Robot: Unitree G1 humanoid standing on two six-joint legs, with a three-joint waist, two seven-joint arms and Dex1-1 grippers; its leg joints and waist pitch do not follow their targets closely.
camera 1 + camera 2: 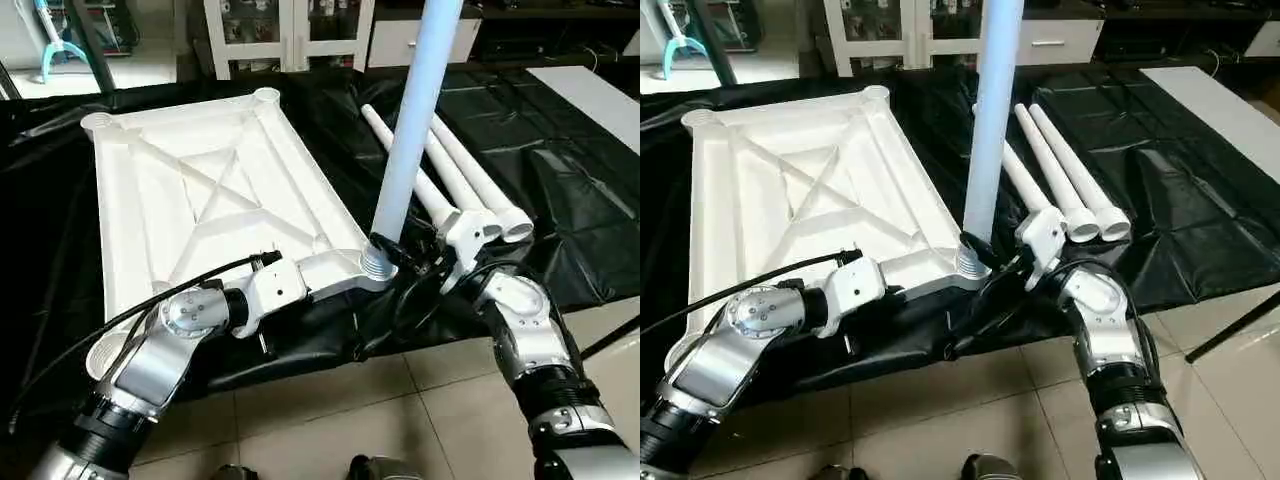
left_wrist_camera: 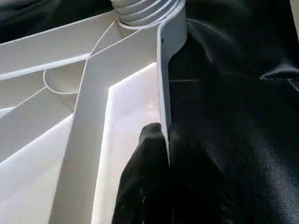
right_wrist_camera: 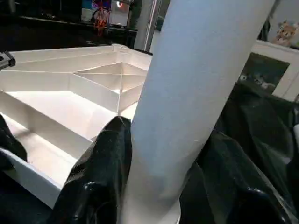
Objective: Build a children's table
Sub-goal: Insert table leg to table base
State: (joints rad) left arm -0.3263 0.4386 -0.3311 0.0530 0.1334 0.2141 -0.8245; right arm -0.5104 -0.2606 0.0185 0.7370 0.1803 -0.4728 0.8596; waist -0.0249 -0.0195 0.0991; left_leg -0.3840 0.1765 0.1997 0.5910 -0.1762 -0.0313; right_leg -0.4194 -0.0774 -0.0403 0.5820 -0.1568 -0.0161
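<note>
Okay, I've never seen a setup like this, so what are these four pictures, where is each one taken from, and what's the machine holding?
This is a humanoid robot with two silver arms, each ending in a claw of two black fingers. The two wide pictures come from cameras in its head, looking down over its forearms. The other two come from cameras on its wrists, looking along each claw.

On a black sheet lies a white plastic tabletop, upside down, so you see its X-shaped ribs. Three white legs lie loose beside it.

The left claw is pinched shut on the tabletop's near edge wall. The right claw grips the fourth leg, which stands upright in the corner socket nearest the robot's right arm.
</note>
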